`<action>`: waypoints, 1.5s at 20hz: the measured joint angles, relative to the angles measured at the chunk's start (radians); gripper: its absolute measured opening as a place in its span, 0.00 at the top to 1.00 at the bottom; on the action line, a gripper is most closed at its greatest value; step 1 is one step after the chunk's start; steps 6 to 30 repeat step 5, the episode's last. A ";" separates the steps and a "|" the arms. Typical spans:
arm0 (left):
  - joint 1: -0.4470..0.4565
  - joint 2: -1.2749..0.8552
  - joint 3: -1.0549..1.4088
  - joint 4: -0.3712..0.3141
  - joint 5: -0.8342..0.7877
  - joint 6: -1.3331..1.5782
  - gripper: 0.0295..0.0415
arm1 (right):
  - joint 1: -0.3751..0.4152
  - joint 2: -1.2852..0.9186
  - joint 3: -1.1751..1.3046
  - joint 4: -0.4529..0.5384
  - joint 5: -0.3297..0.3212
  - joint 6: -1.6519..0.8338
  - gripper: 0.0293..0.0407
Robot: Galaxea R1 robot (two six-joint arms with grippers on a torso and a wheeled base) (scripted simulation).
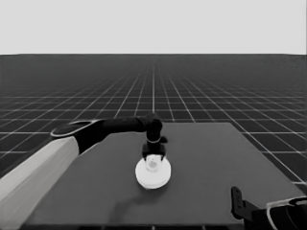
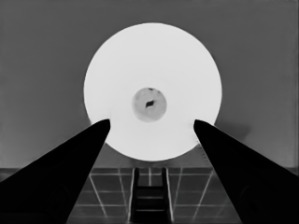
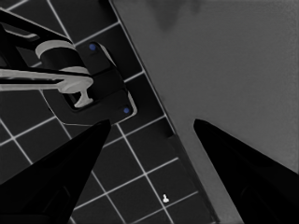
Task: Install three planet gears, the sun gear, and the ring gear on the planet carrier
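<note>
Larger round part (image 1: pixel 152 173) mid-desk (image 1: pixel 201 158), covering whatever lies beneath | left pincer (image 1: pixel 153 154) above its hub, fingers (image 2: pixel 100 128) spread wide, holding nothing | right pincer (image 3: pixel 149 123) parked at near right corner, open, empty | likely rigid, light, smooth; grip across rim.

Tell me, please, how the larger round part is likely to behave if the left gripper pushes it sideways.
The larger round part looks flat and wide, so it should slide, not tip or roll. It seems rigid. Its smooth rim could slip between the left gripper's open, pointed fingers.
</note>
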 joint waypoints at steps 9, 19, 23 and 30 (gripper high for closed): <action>-0.287 -1.191 1.184 0.154 -0.801 1.557 0.23 | 0.466 0.861 -0.754 0.586 -0.395 1.068 0.19; -0.287 -1.191 1.184 0.154 -0.801 1.557 0.23 | 0.466 0.861 -0.754 0.586 -0.395 1.068 0.19; -0.287 -1.191 1.184 0.154 -0.801 1.557 0.23 | 0.466 0.861 -0.754 0.586 -0.395 1.068 0.19; -0.287 -1.191 1.184 0.154 -0.801 1.557 0.23 | 0.466 0.861 -0.754 0.586 -0.395 1.068 0.19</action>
